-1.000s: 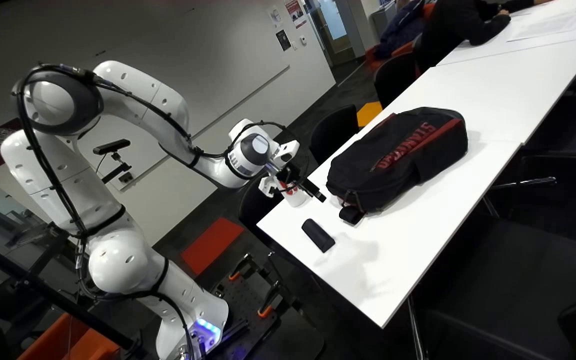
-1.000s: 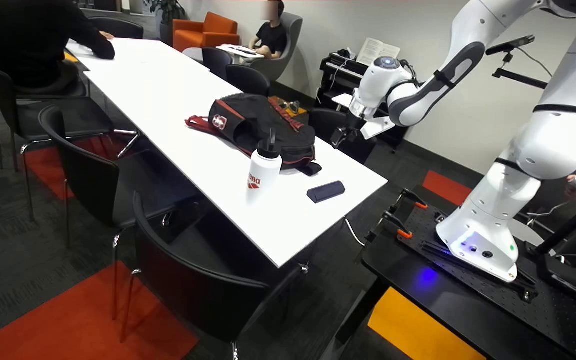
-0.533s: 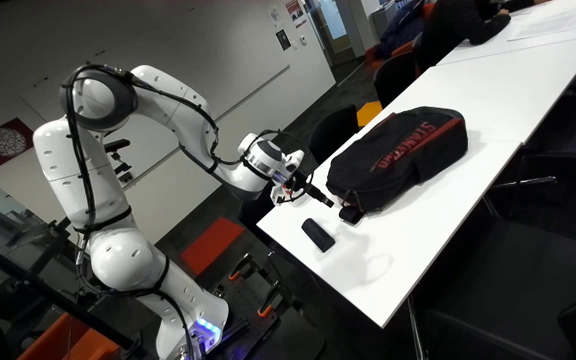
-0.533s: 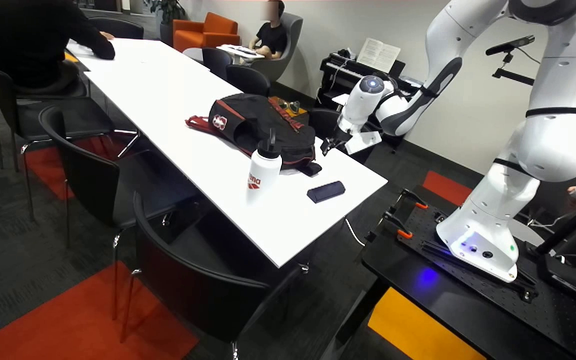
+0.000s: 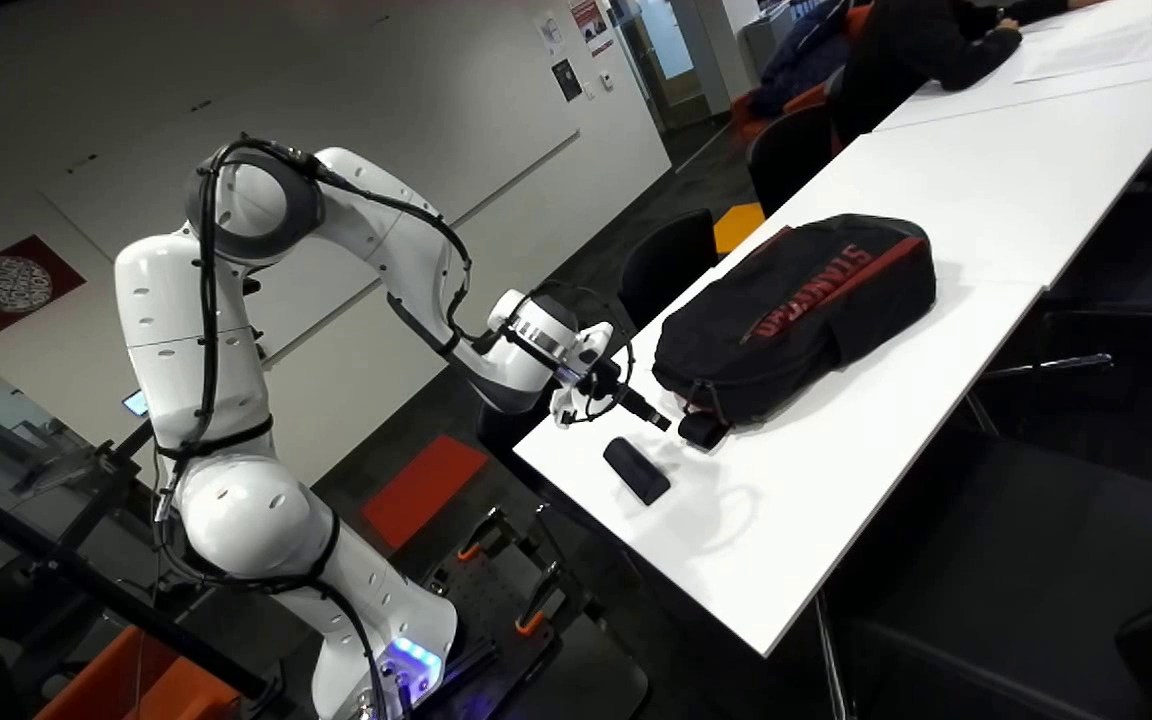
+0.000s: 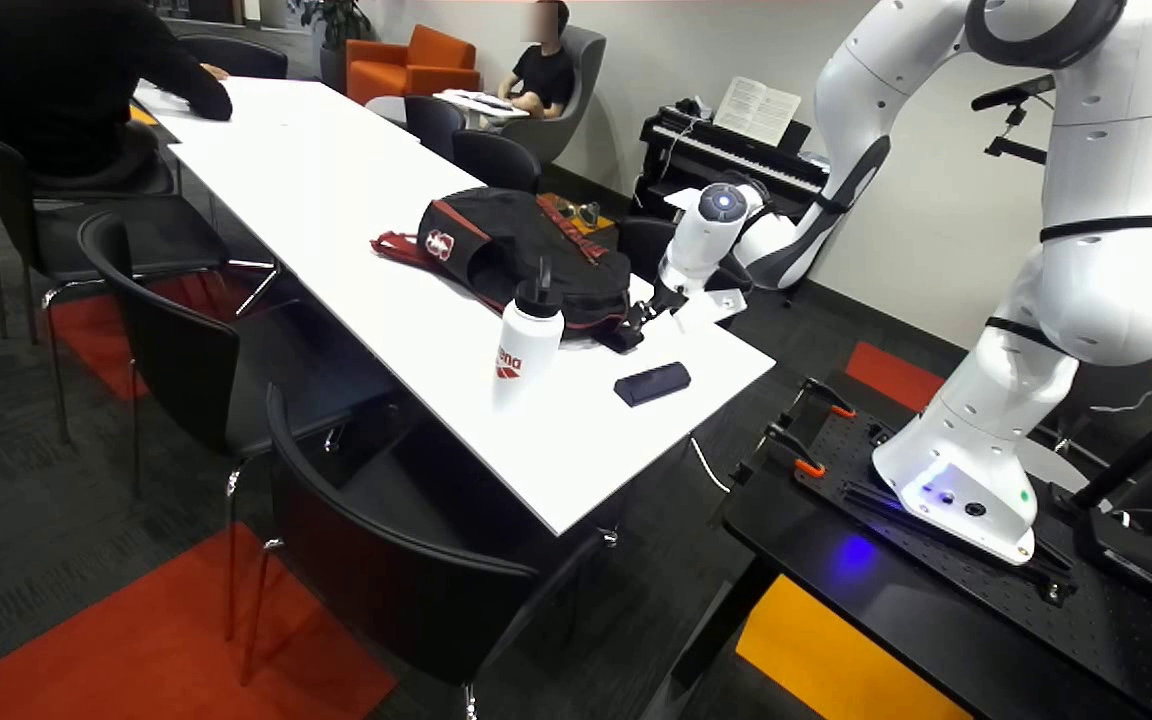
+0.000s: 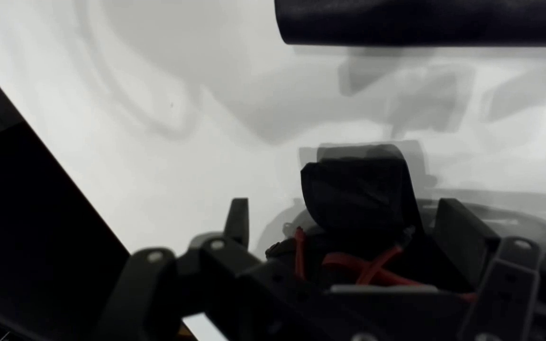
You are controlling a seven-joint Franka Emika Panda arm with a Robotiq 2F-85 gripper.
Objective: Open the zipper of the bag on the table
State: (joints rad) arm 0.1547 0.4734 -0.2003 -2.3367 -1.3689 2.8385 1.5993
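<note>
Can see a long white table (image 5: pixel 836 470) stretching from near to far in both exterior views. At the table's near end, note a white robot arm (image 5: pixel 171 370), bent at the elbow and extended low over the top. Along the left side in an exterior view, see a row of black chairs (image 6: pixel 386 555). Find the bag (image 5: pixel 796 310) on the table, lying lengthwise, black and bulging, with red lettering and red trim, near end toward the arm. In an exterior view, spot a white bottle (image 6: pixel 528 345) with a black lid, standing upright on the table to the left of the bag's near end. In the wrist view, find the gripper (image 7: pixel 344 213) with both fingers (image 7: pixel 462 237) spread wide apart; in both exterior views, see it low over the table, just beside the bag's near end. Between the bag and the table's near edge, note a dark oblong object (image 6: pixel 652 384) lying flat. At the bag's near end, see a black strap end (image 7: pixel 356 194) resting on the table, between the fingers as viewed from the wrist; cannot tell whether touching either. On the bag side of it, pick out thin red cords (image 7: pixel 371 272). Cannot make out the zipper at this size.
</note>
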